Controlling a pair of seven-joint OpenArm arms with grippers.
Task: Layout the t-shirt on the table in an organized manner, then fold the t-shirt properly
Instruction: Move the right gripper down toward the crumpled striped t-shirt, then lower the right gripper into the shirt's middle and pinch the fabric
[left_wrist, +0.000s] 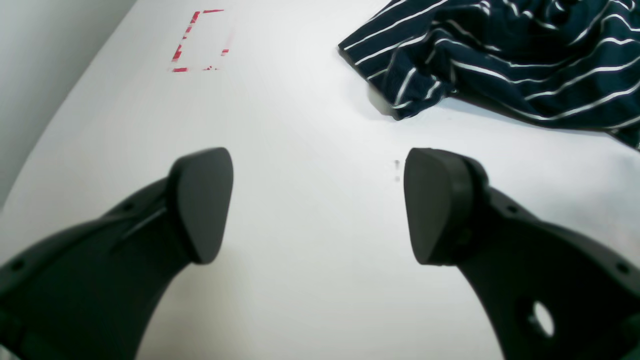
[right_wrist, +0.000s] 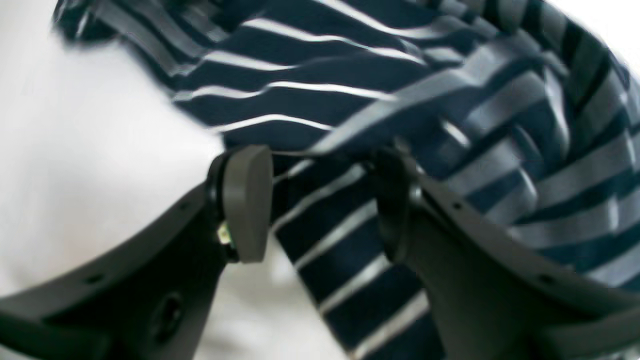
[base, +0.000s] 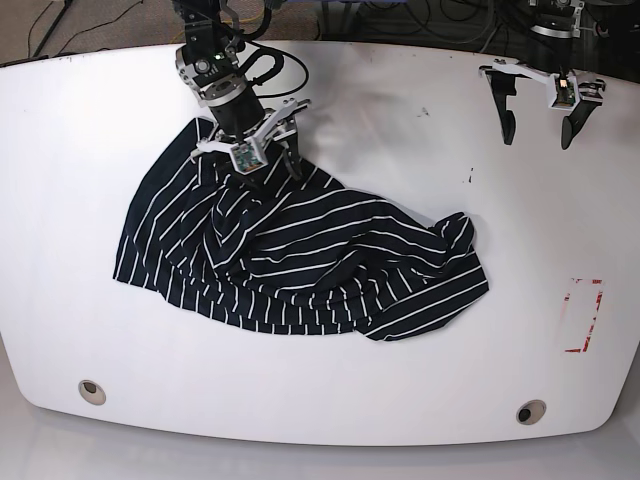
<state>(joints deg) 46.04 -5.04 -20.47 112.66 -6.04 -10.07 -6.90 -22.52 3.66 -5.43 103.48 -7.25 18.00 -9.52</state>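
Note:
The dark navy t-shirt (base: 300, 250) with thin white stripes lies crumpled across the middle of the white table (base: 400, 90). My right gripper (base: 268, 168) is at the shirt's far edge. In the right wrist view its jaws stand apart (right_wrist: 320, 205), with the t-shirt (right_wrist: 330, 235) below the fingers (right_wrist: 247, 200); they are not closed on it. My left gripper (base: 537, 128) is open and empty over bare table (left_wrist: 310, 125) at the far right. In its wrist view the gripper (left_wrist: 317, 205) is short of a corner of the shirt (left_wrist: 500, 60).
A red-marked rectangle (base: 583, 315) is on the table at the right, also in the left wrist view (left_wrist: 200, 40). Two metal-ringed holes (base: 91, 391) (base: 530, 412) sit near the front edge. Cables lie beyond the table's far edge.

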